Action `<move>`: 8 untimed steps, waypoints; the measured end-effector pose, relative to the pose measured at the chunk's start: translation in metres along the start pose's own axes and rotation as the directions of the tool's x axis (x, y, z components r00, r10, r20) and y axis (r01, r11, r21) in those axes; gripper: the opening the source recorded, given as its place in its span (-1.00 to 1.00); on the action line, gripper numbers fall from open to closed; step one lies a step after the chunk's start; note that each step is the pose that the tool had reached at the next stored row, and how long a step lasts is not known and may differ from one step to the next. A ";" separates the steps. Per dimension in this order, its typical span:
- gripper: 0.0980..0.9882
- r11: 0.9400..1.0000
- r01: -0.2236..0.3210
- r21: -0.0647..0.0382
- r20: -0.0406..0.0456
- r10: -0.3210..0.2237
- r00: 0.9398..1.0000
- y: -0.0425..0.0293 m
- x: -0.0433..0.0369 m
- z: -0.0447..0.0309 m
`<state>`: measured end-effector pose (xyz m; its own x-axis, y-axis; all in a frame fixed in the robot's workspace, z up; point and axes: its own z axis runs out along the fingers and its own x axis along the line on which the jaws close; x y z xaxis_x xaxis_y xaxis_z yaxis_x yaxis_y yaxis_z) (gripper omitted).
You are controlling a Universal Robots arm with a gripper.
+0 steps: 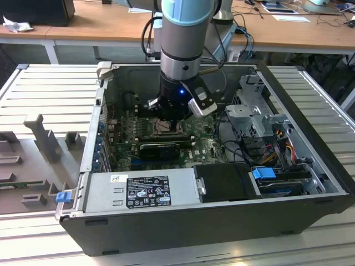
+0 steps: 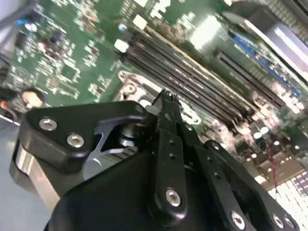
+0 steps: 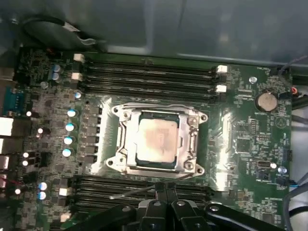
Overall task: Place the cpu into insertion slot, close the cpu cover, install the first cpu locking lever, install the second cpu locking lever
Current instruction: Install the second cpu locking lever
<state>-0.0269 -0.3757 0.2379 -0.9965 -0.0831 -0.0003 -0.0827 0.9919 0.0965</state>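
In the first wrist view the cpu [image 3: 156,137] lies flat in the insertion slot [image 3: 126,166], silvery-beige top up. The cpu cover [image 3: 190,134] is folded down around it, its cut-out framing the chip. A thin metal locking lever [image 3: 130,192] sticks out loose at the socket's side, and its end meets my fingertips. My gripper [image 3: 163,187] is shut, with the black fingers pressed together just beside the socket. In the second wrist view my gripper [image 2: 166,98] points at the socket frame's corner [image 2: 130,86]. In the exterior view the arm's wrist [image 1: 175,105] stands straight over the socket [image 1: 165,128].
Long black memory slots [image 3: 149,72] flank the socket on both sides. A coin battery [image 3: 263,101] sits nearby on the green board. Inside the open case are a black graphics card [image 1: 161,148], a power supply [image 1: 138,191], a drive cage [image 1: 258,113] and cables [image 1: 277,141].
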 end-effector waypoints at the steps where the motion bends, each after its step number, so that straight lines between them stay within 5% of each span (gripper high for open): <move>1: -0.98 1.000 0.000 -0.001 0.000 0.000 1.000 -0.0001 0.0035 0.0000; 5: -0.98 1.000 0.000 -0.003 0.000 0.000 1.000 0.0002 0.0237 0.0034; 8: -0.98 1.000 0.002 -0.006 0.000 -0.002 1.000 -0.0009 0.0241 0.0147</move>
<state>-0.0510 -0.3772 0.2232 -0.9964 -0.0853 -0.0006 -0.0849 0.9912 0.1020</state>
